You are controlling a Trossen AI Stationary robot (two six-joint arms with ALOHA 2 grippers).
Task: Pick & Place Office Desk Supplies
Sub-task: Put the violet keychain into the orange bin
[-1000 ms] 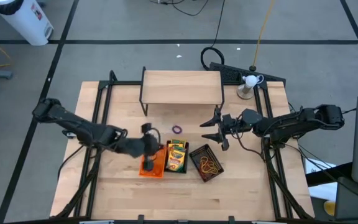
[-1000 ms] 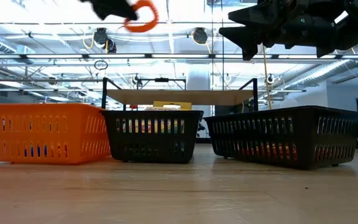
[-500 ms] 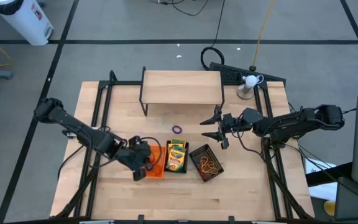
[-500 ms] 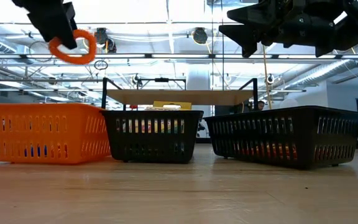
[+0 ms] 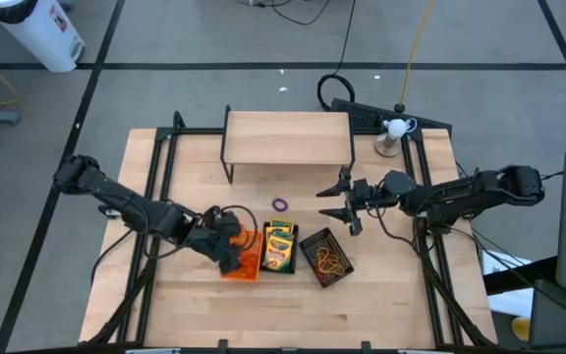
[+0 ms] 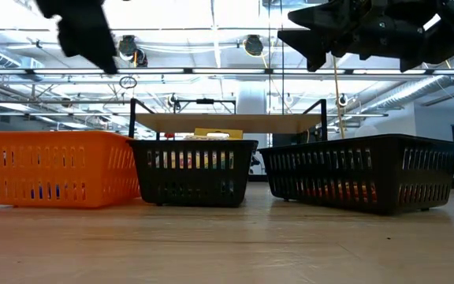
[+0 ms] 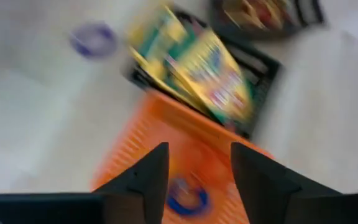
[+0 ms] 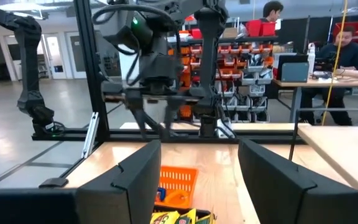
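Three mesh trays stand in a row near the table's middle. The orange tray [image 5: 247, 267] [image 6: 53, 170] holds a blue rubber-band loop [image 7: 188, 196]. The middle black tray [image 5: 281, 246] holds yellow-and-green crayon boxes [image 7: 213, 71]. The right black tray [image 5: 327, 261] holds rubber bands. A purple loop [image 5: 280, 205] lies flat on the table behind the trays. My left gripper [image 5: 232, 258] [image 7: 197, 155] hangs open above the orange tray, pointing steeply down, with nothing between its fingers. My right gripper [image 5: 332, 202] [image 8: 199, 155] waits open and high, right of the purple loop.
A wooden riser shelf [image 5: 288, 138] stands at the table's far side. A small white device [image 5: 393, 128] sits at the far right corner. Black frame rails [image 5: 155, 167] run along both table sides. Bare wood [image 5: 283, 315] lies in front of the trays.
My left gripper has come toward the near edge and down over the orange tray, rolling its wrist. The orange rubber-band loop that it carried a second ago no longer shows at its fingers in the low view: it has let go.
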